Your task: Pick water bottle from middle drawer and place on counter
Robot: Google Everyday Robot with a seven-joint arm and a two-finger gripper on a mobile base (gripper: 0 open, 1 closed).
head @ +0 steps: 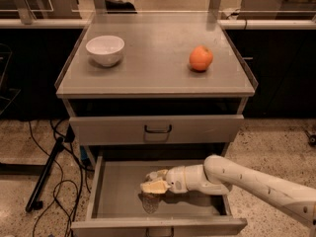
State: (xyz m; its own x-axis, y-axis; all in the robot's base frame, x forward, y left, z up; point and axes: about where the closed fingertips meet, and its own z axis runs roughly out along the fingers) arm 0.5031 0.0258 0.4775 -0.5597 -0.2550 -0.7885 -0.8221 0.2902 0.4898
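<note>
One tool [154, 182], on my arm [247, 179] reaching in from the right, sits low in the open middle drawer [116, 196]. I cannot tell whether it is apart or clamped. The bottle [149, 203] is in the drawer between its fingers. Up on the surface [153, 78], a bowl [105, 49] sits left and an orange [201, 58] right.

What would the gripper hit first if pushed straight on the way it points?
The gripper points picture-left, low inside the drawer. The bottle is already between its fingers, so probably the drawer wall beyond first. Depth is unclear.
</note>
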